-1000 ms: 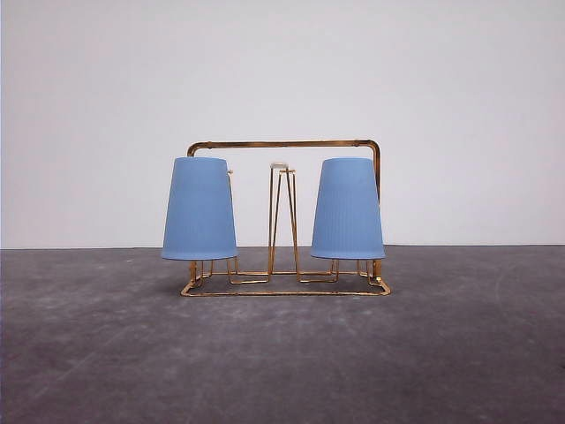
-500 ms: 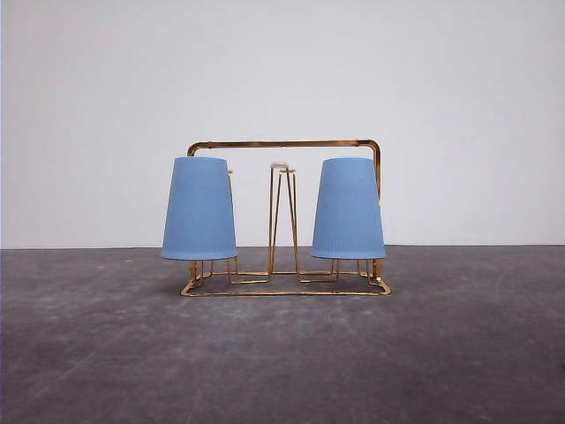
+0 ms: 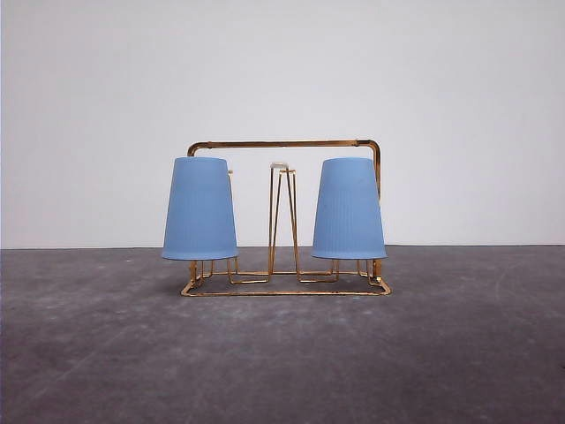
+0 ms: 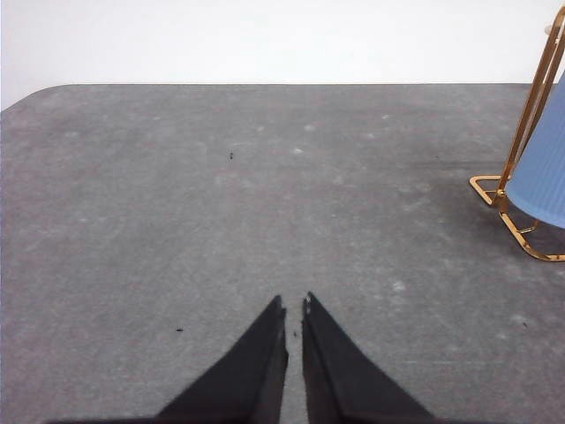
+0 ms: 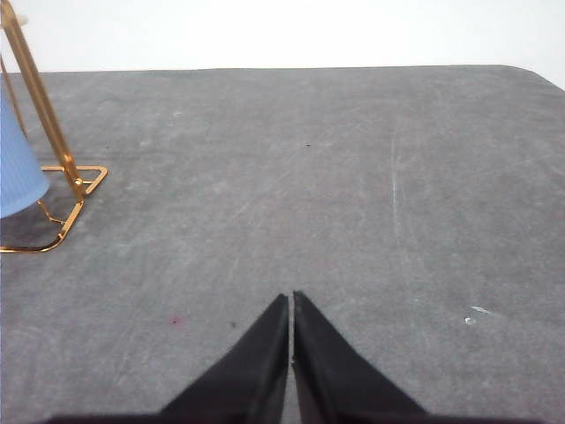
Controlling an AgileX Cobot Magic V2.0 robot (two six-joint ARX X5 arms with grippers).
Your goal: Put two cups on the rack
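Ribbed light-blue cups point(image 3: 199, 208), gold rack point(image 3: 282, 144)

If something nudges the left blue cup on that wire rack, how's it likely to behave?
The left cup hangs upside down over a thin prong of the rack, so it would probably wobble or swing instead of sliding off. It looks like thin ribbed plastic, likely light. The rack is slim wire, so a firm push might shift rack and cups together.

Both the left gripper point(image 4: 293, 305) and right gripper point(image 5: 291, 299) end in matte black, plain, tapering pointed jaws.
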